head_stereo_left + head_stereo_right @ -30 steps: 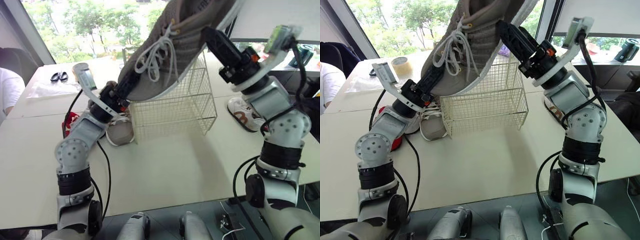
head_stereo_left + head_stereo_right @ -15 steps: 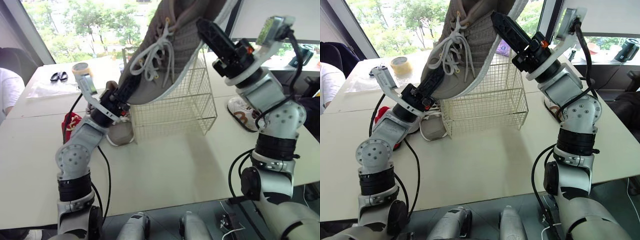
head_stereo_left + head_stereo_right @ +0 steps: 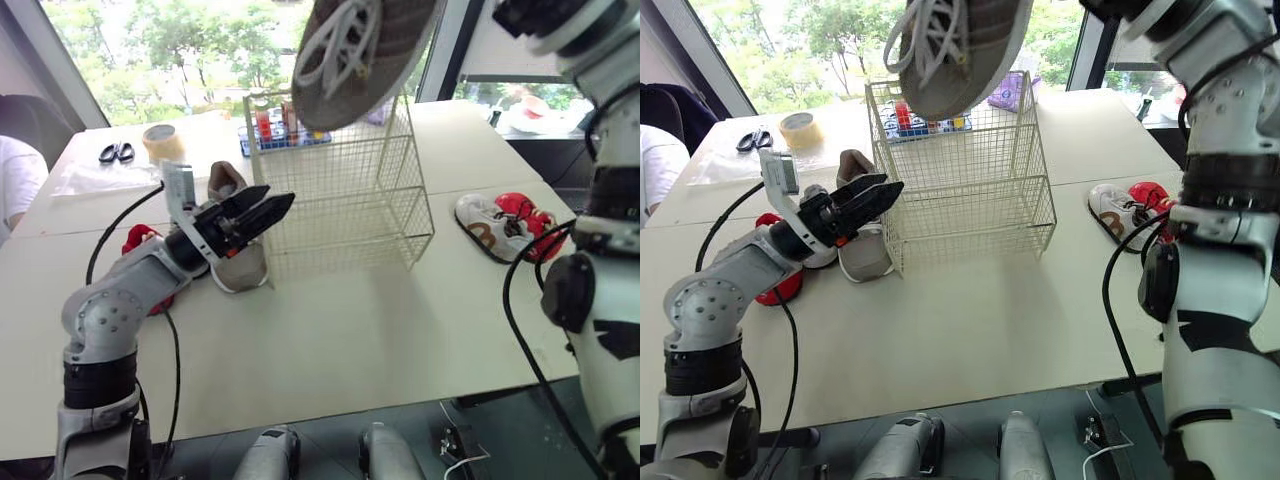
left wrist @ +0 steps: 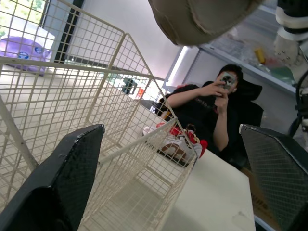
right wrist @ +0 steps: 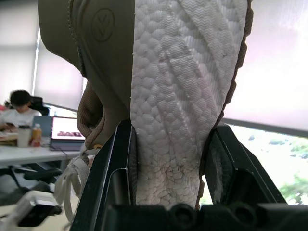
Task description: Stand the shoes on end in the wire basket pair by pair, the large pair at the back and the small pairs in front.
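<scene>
Right hand (image 5: 172,134) clamped on large grey shoe (image 3: 365,50), fingers either side of white sole. Shoe hung high above wire basket (image 3: 340,190), laces dangling. Left hand (image 3: 274,204) spread wide, holding nothing, just beside basket's front left corner. Beige shoe (image 3: 238,265) lay on table (image 3: 330,330) left of basket. Small red-and-white pair (image 3: 500,225) lay on table right of basket.

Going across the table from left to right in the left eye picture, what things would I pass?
scissors → roll of tape → wire basket → small white and red shoes
</scene>
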